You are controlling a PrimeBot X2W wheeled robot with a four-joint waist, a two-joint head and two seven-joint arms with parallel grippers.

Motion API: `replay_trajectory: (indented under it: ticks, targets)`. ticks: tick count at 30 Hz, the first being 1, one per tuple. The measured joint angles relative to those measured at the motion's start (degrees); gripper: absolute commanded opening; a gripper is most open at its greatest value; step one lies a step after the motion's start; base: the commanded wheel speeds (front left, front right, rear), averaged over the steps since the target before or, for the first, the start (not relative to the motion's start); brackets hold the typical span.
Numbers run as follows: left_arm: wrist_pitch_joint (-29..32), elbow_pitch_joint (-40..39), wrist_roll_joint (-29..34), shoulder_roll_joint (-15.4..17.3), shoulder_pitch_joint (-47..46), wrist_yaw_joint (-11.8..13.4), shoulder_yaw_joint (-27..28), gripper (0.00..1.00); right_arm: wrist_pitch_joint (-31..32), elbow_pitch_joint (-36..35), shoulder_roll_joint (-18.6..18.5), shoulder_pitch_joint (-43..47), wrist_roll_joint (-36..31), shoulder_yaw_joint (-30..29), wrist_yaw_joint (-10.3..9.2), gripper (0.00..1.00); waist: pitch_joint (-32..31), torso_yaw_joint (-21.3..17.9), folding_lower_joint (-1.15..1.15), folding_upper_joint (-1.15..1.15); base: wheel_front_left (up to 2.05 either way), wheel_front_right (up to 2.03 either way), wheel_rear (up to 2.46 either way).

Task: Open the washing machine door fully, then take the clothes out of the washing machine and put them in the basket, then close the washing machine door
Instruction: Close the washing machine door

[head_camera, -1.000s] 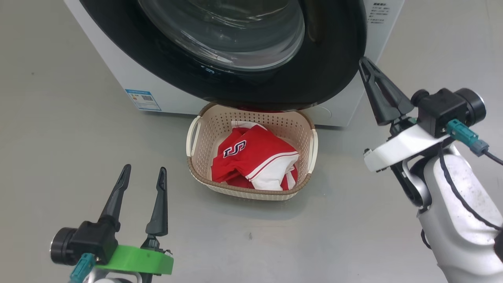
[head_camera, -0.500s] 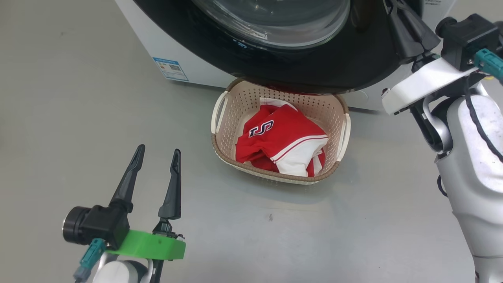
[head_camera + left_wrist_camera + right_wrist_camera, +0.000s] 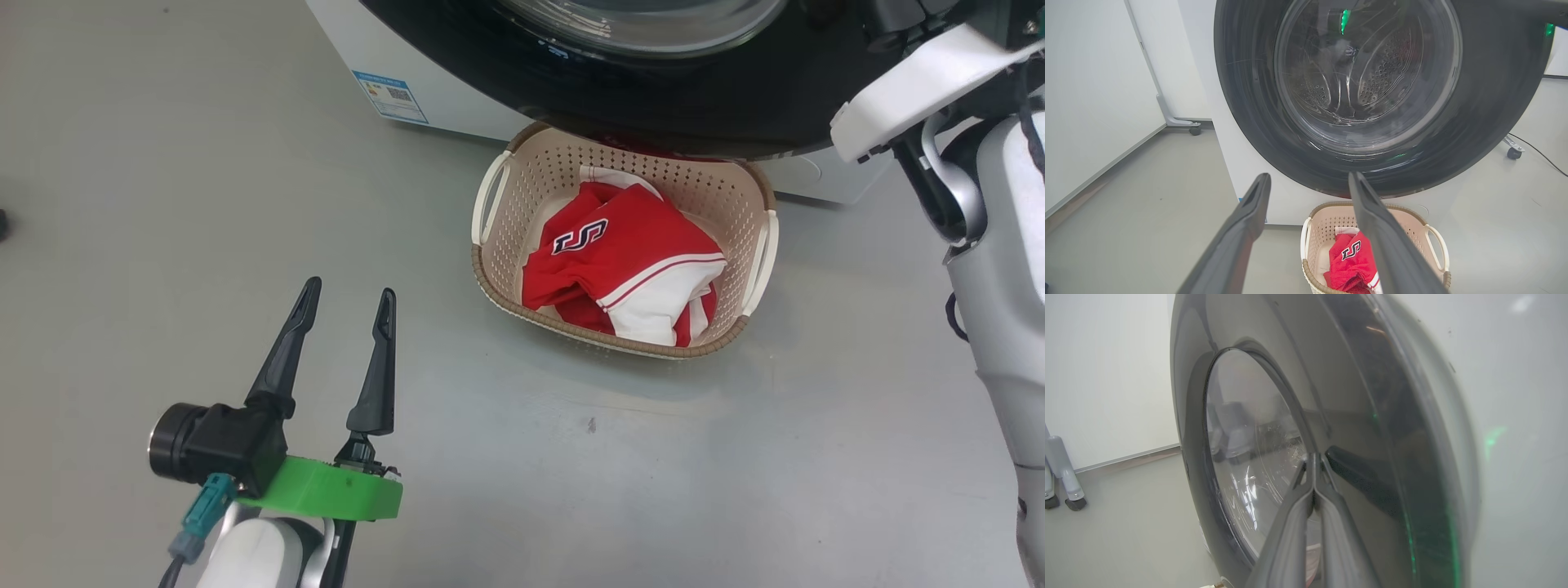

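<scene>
The washing machine door (image 3: 694,114), black-rimmed with a bulging glass bowl, hangs over the basket's far edge. It faces my left wrist view (image 3: 1494,102), where the steel drum shows through the glass. The washing machine (image 3: 457,98) is white. On the floor in front of it sits the cream basket (image 3: 490,282), holding the red clothes (image 3: 629,253) with a dark "S". My left gripper (image 3: 349,287) is open and empty, left of the basket. My right gripper (image 3: 1314,456) is shut, its tips against the door (image 3: 1372,437) by the edge of the glass.
My pale right forearm (image 3: 1004,245) rises along the right side, right of the basket. A blue sticker (image 3: 390,96) marks the machine's lower corner. Wheeled feet (image 3: 1194,130) of a white partition stand behind the machine, and a cable (image 3: 1535,151) lies on the grey floor.
The head camera has shifted, so the machine and basket sit further right and higher. My shut right gripper went from beside the door's right rim onto its black face. The left gripper stays open.
</scene>
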Motion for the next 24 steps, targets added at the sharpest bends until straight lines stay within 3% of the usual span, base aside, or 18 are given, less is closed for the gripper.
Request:
replay_trajectory:
  ticks: [12, 24]
  targets:
    - [-0.48, 1.9, -0.16, -0.41, -1.93, -0.53, -1.58, 1.0, 0.99, 5.21, -3.21, -6.67, 0.36, -1.04, 0.23, 0.0, 1.72, 2.13, 0.0, 0.0, 0.0, 0.0, 0.0]
    - [-0.49, 3.24, -0.33, -0.59, -2.68, -0.53, -1.93, 1.0, 0.35, 10.13, -3.3, -11.54, 0.36, -1.59, 0.45, 0.0, 2.1, 3.11, 0.0, 0.0, 0.0, 0.0, 0.0]
